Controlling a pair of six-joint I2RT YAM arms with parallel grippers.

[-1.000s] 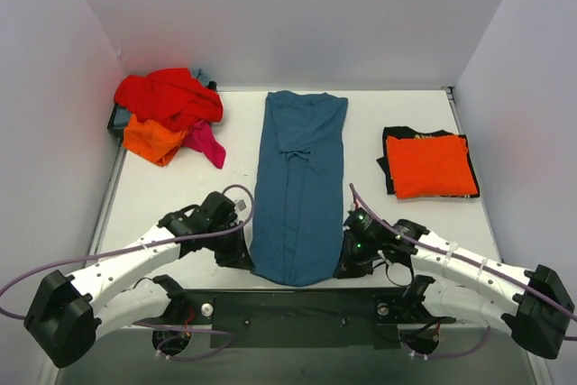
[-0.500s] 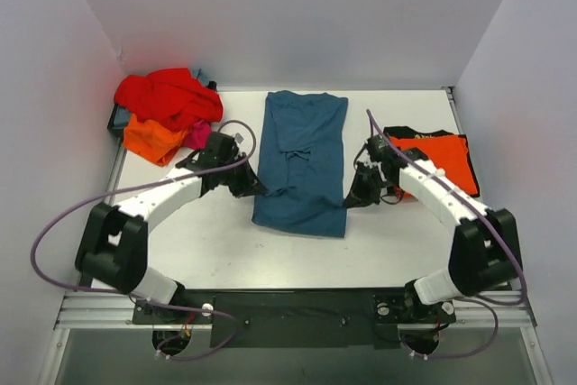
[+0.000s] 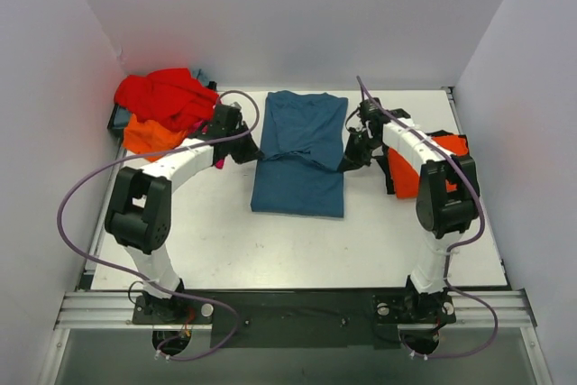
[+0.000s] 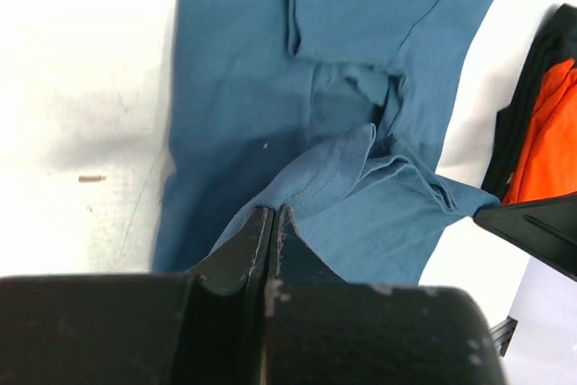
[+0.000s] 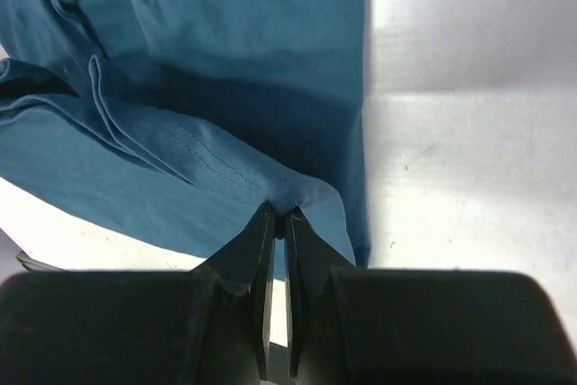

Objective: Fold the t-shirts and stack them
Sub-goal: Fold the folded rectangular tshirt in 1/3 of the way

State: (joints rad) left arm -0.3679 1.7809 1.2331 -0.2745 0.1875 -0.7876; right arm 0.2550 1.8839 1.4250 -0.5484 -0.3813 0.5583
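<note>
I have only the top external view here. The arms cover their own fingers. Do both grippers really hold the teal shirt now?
Observer: Yes for the left. In its wrist view, the left gripper is shut on a stitched hem of the teal shirt.
Operator: And the right one?
Observer: The right gripper is also shut, pinching a stitched edge.
Operator: Is the held cloth lifted?
Observer: On the right, yes: the pinched fold stands above a lower layer and shades it.

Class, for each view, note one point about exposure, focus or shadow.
Top external: even, sharp; the red t-shirt tints the left wall pink. Left wrist: the table is blown out white, the left claw dark and soft. Right wrist: a shadow band crosses the table beside the teal t-shirt.
</note>
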